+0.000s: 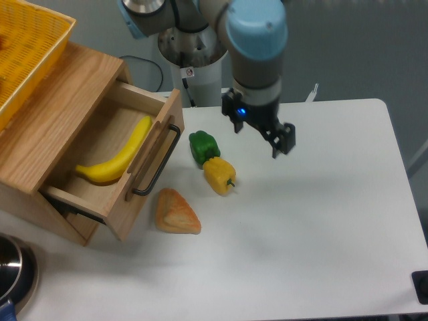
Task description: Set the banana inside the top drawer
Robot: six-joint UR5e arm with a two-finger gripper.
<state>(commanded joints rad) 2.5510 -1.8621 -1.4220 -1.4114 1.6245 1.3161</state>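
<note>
The yellow banana [119, 160] lies inside the top drawer [150, 175], which stands pulled out of the light-oak cabinet. The drawer's dark bar handle [158, 162] faces the table's middle. My gripper [262, 134] hangs above the white table to the right of the drawer, well apart from the banana. Its two dark fingers are spread and nothing is between them.
A green bell pepper [203, 146], a yellow bell pepper [219, 175] and an orange wedge-shaped food toy [176, 212] lie just in front of the drawer. A yellow mesh basket [30, 47] sits on the cabinet. A metal bowl [10, 271] is at the bottom left.
</note>
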